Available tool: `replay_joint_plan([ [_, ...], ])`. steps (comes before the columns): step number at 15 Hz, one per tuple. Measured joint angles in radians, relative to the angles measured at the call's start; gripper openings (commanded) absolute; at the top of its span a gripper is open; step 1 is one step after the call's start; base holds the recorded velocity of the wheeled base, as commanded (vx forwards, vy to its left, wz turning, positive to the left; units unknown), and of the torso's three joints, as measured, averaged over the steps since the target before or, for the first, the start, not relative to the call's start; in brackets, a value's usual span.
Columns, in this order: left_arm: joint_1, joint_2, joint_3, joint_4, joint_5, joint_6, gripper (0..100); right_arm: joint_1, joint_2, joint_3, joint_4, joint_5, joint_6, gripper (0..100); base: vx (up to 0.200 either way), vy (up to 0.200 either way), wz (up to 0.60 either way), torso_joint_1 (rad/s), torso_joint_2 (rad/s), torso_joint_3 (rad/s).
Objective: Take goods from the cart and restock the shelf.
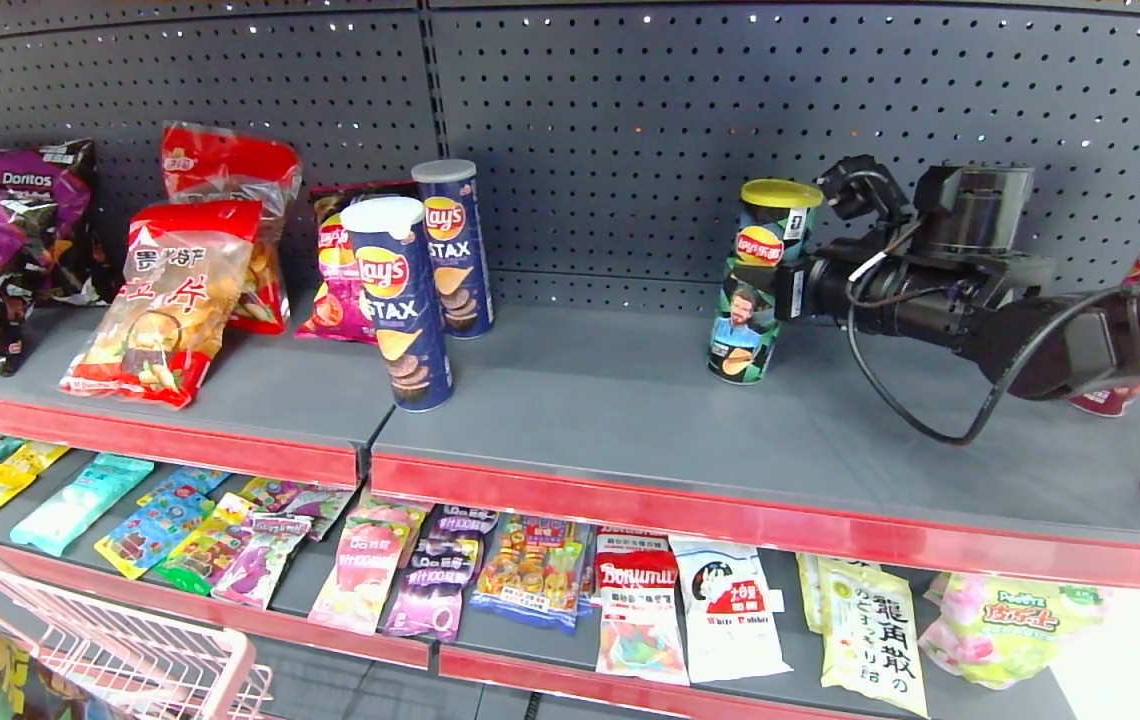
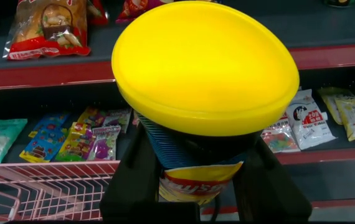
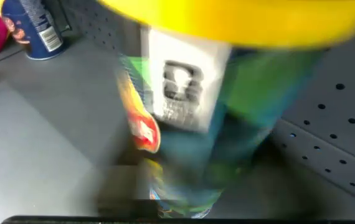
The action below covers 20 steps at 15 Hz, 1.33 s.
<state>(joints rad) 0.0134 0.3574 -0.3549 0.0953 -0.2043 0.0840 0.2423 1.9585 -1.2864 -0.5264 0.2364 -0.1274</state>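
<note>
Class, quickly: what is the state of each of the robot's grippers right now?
Left gripper: closed on a blue-striped cylindrical chip can with yellow lid.
Right gripper: at a green cylindrical chip can with yellow lid; cannot tell whether it grips it.

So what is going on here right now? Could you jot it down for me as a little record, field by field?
Place: shop shelves of snacks, with a pink cart at the lower left
Right gripper: at a green can that stands on the upper shelf
Left gripper: shut on a blue can with a yellow lid, held up before the shelves
Already on the upper shelf: two dark blue cans, crisp bags
Right grip: cannot tell
</note>
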Motion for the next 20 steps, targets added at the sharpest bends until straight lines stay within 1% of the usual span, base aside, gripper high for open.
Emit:
replay_joint_plan([
  [3, 0.000, 0.000, 0.000, 0.000, -0.001, 0.000, 0, 0.001, -0.019, 0.019, 0.009, 0.032, -0.001, 0, 0.000, 0.000, 0.00, 0.000, 0.00, 0.000],
  [5, 0.000, 0.000, 0.000, 0.000, -0.003, 0.000, 0, 0.015, -0.053, 0.026, 0.017, 0.039, -0.001, 0, 0.000, 0.000, 0.00, 0.000, 0.00, 0.000],
  [7, 0.000, 0.000, -0.001, 0.000, -0.006, 0.001, 0, 0.032, -0.108, 0.060, 0.016, 0.061, -0.001, 0, 0.000, 0.000, 0.00, 0.000, 0.00, 0.000],
  [11, -0.003, 0.001, -0.006, -0.002, -0.010, 0.001, 0, 0.067, -0.266, 0.256, 0.018, 0.135, -0.015, 0, 0.000, 0.000, 0.00, 0.000, 0.00, 0.000],
  [12, -0.003, 0.002, -0.007, -0.002, -0.011, 0.001, 0, 0.064, -0.297, 0.299, 0.016, 0.166, -0.031, 0, 0.000, 0.000, 0.00, 0.000, 0.00, 0.000],
  [13, -0.003, 0.004, -0.008, -0.003, -0.013, 0.001, 0, 0.043, -0.323, 0.338, 0.018, 0.223, -0.062, 0, 0.000, 0.000, 0.00, 0.000, 0.00, 0.000],
  [14, -0.003, 0.005, -0.009, -0.004, -0.017, 0.001, 0, 0.009, -0.344, 0.367, 0.016, 0.299, -0.106, 0, 0.000, 0.000, 0.00, 0.000, 0.00, 0.000],
  [15, -0.003, 0.005, -0.009, -0.004, -0.018, 0.001, 0, -0.015, -0.360, 0.387, 0.017, 0.333, -0.134, 0, 0.000, 0.000, 0.00, 0.000, 0.00, 0.000],
  [18, -0.003, 0.005, -0.012, -0.005, -0.017, 0.001, 0, -0.032, -0.386, 0.426, 0.014, 0.384, -0.148, 0, 0.000, 0.000, 0.00, 0.000, 0.00, 0.000],
  [20, -0.003, 0.005, -0.013, -0.005, -0.017, 0.001, 0, -0.031, -0.390, 0.442, 0.014, 0.392, -0.170, 0, 0.000, 0.000, 0.00, 0.000, 0.00, 0.000],
])
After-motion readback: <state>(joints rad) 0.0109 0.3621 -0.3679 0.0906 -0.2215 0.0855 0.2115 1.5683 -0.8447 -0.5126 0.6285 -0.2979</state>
